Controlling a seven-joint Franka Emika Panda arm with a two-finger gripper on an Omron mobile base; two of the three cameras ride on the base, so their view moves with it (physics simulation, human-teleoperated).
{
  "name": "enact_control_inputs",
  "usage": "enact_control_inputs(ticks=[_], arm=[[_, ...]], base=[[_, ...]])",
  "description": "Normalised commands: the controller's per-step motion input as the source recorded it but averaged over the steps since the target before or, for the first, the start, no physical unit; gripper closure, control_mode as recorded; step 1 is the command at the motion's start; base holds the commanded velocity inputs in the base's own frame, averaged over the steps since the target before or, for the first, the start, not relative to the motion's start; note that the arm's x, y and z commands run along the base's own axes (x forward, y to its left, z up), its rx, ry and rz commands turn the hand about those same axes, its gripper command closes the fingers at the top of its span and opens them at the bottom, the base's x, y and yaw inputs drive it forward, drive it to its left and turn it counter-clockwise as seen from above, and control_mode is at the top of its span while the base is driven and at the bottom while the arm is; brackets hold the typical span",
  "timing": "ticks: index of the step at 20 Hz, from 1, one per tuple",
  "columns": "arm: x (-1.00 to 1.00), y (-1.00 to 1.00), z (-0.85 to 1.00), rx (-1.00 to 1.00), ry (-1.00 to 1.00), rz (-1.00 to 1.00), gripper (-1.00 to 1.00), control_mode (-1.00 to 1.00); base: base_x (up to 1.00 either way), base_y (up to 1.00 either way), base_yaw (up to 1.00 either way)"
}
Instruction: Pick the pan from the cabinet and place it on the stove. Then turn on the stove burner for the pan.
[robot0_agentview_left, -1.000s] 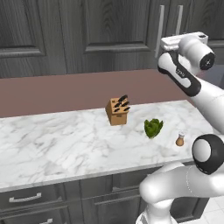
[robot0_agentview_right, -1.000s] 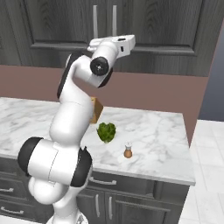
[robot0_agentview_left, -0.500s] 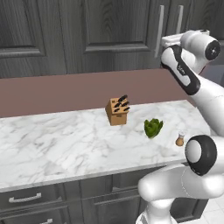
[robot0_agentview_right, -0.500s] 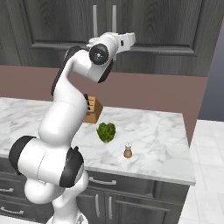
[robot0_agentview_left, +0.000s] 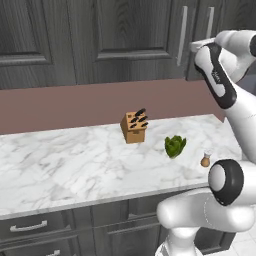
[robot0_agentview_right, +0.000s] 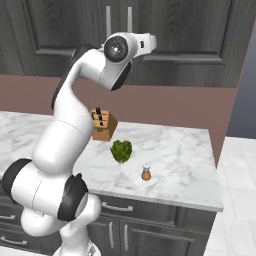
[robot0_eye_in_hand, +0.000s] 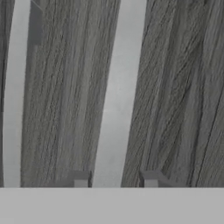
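Two silver bar handles show in my hand view against the dark wood grain of the cabinet (robot0_eye_in_hand: 183, 87); the nearer handle (robot0_eye_in_hand: 118, 87) runs up between my two dark fingertips (robot0_eye_in_hand: 80, 178), one tip either side of it with a little gap left on each side, so my claw (robot0_eye_in_hand: 114, 179) brackets the bar but I cannot tell whether it yet grips it. From the base views my arm is raised to the wall cabinet doors above the counter (robot0_agentview_left: 75, 160). Near the counter's back edge stands a knife block (robot0_agentview_left: 134, 127); toward its right edge lie a green vegetable (robot0_agentview_left: 175, 146) and a small shaker (robot0_agentview_left: 205, 160)
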Motion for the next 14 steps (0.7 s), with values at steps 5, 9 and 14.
enact_control_inputs(ticks=[5,9,14], arm=[[-0.36,-0.2,-0.11,0.0,0.15,0.05,1.0,-1.0],[-0.46,-0.39,-0.24,0.0,0.09,0.07,1.0,-1.0],[-0.56,-0.6,-0.38,0.01,0.02,0.05,1.0,-1.0]], base=[[0.0,0.0,0.0],[0.0,0.0,0.0],[0.0,0.0,0.0]])
